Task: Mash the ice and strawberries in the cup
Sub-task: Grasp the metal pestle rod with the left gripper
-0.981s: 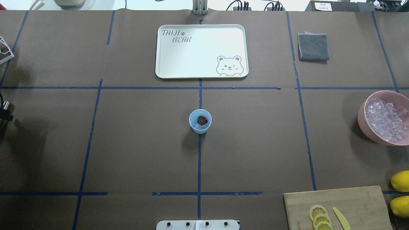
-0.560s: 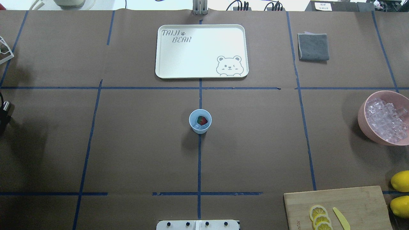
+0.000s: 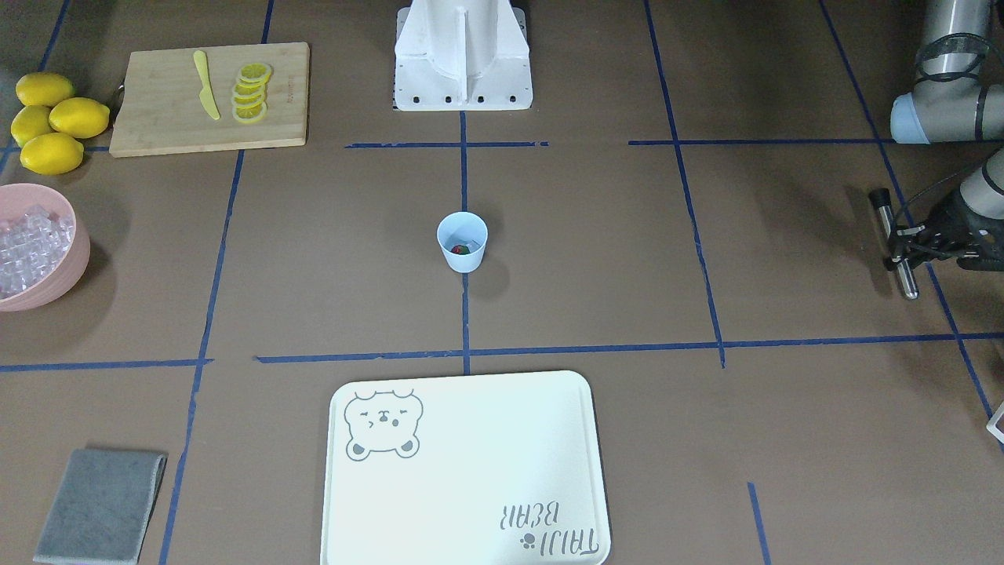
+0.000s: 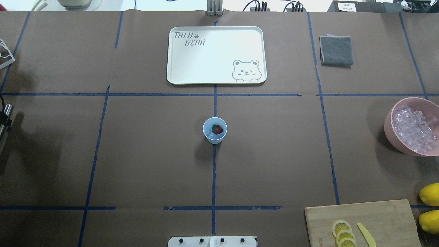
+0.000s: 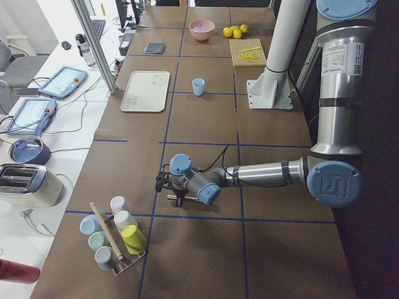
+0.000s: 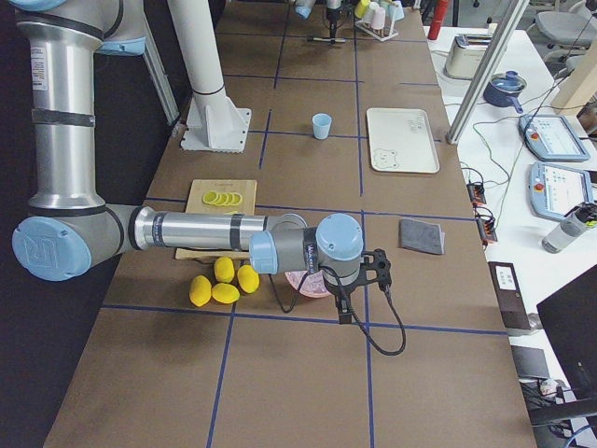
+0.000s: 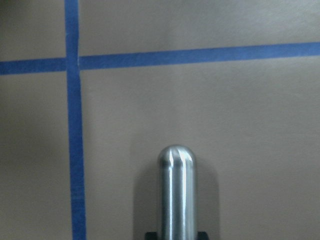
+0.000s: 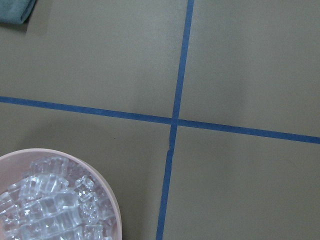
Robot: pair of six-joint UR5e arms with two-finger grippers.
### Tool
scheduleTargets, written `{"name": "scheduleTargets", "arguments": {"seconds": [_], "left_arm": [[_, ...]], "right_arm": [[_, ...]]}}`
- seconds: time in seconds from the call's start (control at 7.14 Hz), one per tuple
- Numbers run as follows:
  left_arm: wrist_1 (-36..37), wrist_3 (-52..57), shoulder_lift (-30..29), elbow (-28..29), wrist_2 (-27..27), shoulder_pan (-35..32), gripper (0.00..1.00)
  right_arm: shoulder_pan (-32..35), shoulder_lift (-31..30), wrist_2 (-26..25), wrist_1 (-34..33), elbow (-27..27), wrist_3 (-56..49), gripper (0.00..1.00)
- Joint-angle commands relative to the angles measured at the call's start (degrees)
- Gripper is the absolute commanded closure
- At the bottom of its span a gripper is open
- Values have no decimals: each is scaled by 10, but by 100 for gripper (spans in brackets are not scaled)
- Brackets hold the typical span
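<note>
At the overhead view's far left edge, the left gripper (image 3: 900, 248) is pinched on a steel muddler (image 7: 176, 195) over the brown paper (image 7: 240, 125); at the table's centre, well apart from it, the pale blue cup (image 4: 214, 140) stands upright on a blue tape line (image 4: 214, 171), holding the strawberry (image 4: 217, 129) on ice (image 4: 211, 136); far right, the right gripper (image 6: 340, 295) hangs near a pink bowl (image 4: 388, 127); whether its claw is spread or pressed together, I cannot tell.

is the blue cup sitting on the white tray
No, the cup stands on the brown paper over a blue tape line, well apart from the tray.
</note>
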Motion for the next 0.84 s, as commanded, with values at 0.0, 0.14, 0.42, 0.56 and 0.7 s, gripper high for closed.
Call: {"name": "scheduleTargets", "arguments": {"seconds": [0.0,0.14,0.42,0.56,0.7], "left_arm": [[56,1,-2,-96,0,-30,100],[73,2,-6,-158,1,-32,100],[69,32,-33,-240,10,-28,100],[69,26,-74,-256,26,-27,100],[62,28,-89,-266,35,-20,100]], "right_arm": [[0,0,-1,1,2,1,0],[0,0,0,1,5,6,0],[0,2,-6,2,31,11,0],[0,-1,-6,1,34,11,0],[0,-2,-7,1,33,11,0]]}}
